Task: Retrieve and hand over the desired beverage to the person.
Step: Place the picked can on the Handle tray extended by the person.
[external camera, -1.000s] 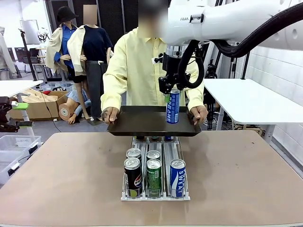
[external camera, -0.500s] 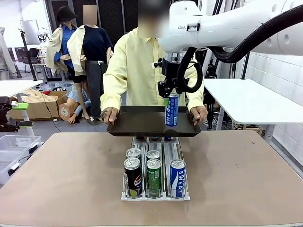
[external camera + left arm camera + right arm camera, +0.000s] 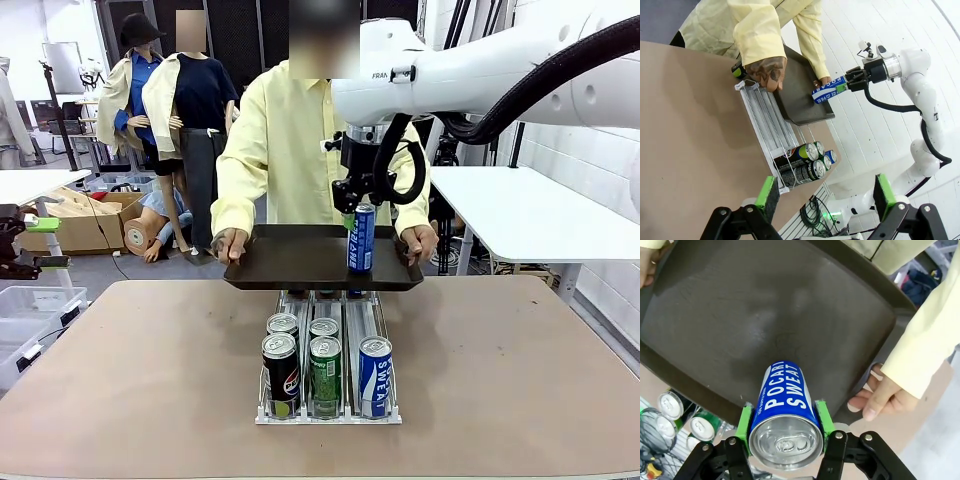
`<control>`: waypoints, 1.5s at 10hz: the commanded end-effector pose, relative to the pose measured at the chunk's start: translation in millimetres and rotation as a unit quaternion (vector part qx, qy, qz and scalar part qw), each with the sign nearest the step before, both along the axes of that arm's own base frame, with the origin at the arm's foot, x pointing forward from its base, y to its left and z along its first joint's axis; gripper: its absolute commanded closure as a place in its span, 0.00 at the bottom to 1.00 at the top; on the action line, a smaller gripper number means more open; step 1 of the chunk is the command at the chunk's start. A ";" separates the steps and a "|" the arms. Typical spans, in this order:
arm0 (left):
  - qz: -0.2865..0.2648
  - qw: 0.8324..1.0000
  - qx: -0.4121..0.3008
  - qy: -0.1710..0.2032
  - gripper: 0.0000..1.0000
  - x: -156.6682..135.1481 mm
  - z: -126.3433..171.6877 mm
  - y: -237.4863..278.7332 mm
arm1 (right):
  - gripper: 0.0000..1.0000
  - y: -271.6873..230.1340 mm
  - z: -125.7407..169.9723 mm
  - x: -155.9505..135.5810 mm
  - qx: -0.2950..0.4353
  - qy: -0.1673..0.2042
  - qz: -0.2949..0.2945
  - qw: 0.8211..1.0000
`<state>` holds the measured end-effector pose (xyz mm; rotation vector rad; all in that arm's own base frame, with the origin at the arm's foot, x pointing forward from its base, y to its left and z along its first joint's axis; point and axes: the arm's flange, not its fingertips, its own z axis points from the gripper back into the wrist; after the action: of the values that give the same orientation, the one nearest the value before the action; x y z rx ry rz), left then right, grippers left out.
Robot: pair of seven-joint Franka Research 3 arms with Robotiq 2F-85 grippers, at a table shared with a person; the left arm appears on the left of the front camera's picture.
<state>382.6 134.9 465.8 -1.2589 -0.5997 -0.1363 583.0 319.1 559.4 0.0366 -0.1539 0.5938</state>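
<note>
At 12 o'clock across the table [image 3: 520, 360], the right gripper [image 3: 361, 203] is clamped on an upright blue Pocari Sweat can [image 3: 361, 242] over the 3 o'clock side of the dark tray [image 3: 290, 260], which the person [image 3: 285, 140] grips at its 9 and 3 o'clock ends; whether the can's base touches the tray I cannot tell. Toward 6 o'clock from the tray stands a rack [image 3: 330, 419] of cans. The left gripper [image 3: 826, 192] has its jaws wide apart, with nothing between them.

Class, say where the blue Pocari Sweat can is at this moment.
In the front view, the blue can hangs in the right tool, over the right part of the dark tray that the person holds beyond the can rack.
</note>
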 end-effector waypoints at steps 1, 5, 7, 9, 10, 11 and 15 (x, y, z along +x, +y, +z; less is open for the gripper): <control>0.002 1.000 -0.009 -0.002 0.00 -1.3 1.5 0.5 | 1.00 3.3 0.5 9.6 -0.008 -0.017 -0.017 1.000; 0.002 1.000 -0.009 -0.002 0.00 -1.3 1.5 0.5 | 1.00 4.8 -6.0 16.7 -0.011 -0.018 -0.017 1.000; 0.002 1.000 -0.009 -0.002 0.00 -1.3 1.5 0.5 | 1.00 3.8 -5.4 16.9 -0.009 -0.017 -0.014 1.000; 0.002 1.000 -0.009 -0.002 0.00 -1.3 1.5 0.5 | 0.97 2.2 -3.4 17.2 -0.009 -0.010 -0.016 1.000; 0.002 1.000 -0.009 -0.002 0.00 -1.3 1.5 0.5 | 0.84 2.0 -2.7 16.9 -0.011 -0.007 -0.018 1.000; 0.002 1.000 -0.009 -0.002 0.00 -1.3 1.5 0.5 | 0.66 1.7 -2.8 16.7 -0.013 -0.006 -0.016 1.000; 0.002 1.000 -0.009 -0.002 0.00 -1.3 1.5 0.5 | 0.00 0.2 6.1 16.1 -0.012 -0.001 -0.008 1.000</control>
<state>382.6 134.9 465.8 -1.2590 -0.5997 -0.1363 593.1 316.9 556.1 0.0410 -0.1590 0.5804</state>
